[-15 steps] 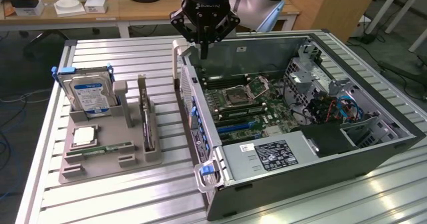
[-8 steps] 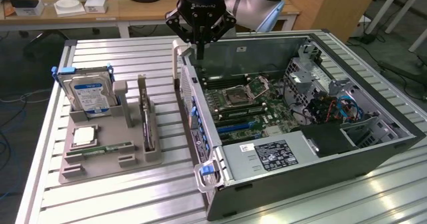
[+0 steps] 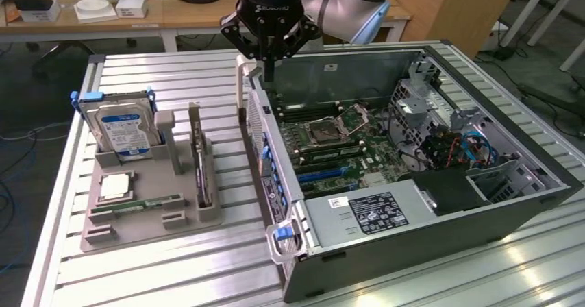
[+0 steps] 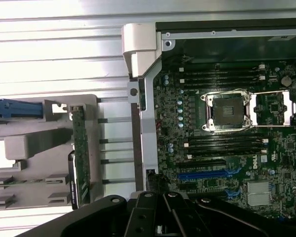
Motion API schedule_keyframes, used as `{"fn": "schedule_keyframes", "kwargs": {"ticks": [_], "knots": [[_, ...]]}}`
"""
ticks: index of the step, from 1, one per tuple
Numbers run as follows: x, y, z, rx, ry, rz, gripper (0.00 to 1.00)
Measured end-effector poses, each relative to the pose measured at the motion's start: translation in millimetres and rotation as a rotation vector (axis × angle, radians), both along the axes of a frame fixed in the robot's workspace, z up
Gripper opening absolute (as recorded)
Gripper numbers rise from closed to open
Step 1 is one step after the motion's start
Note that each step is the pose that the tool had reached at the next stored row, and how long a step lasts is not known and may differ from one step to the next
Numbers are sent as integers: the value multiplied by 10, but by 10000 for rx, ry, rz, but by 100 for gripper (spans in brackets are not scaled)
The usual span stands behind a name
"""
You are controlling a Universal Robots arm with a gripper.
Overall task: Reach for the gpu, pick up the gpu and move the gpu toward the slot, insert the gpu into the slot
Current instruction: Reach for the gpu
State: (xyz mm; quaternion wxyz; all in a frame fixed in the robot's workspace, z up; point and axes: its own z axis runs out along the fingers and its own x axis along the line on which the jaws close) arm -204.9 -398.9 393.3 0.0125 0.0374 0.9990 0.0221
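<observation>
The hand hangs with its fingers pressed together and nothing between them, above the far end of the open computer case's side wall. The gpu stands on its edge in the grey holder on the desk, well apart from the hand, toward the exterior view's left and nearer that camera. Its long axis runs roughly alongside the case wall, so the hand sits off beyond one end of the card rather than over it. Counted: one gpu, one hard drive, one memory stick, what looks like one processor chip, one holder, one case, one hand.
</observation>
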Motion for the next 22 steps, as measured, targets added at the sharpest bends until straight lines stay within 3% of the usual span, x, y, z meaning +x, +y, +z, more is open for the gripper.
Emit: {"fn": "schedule_keyframes", "kwargs": {"ticks": [22], "knots": [[-223, 0, 0, -1, 0, 0, 10]]}}
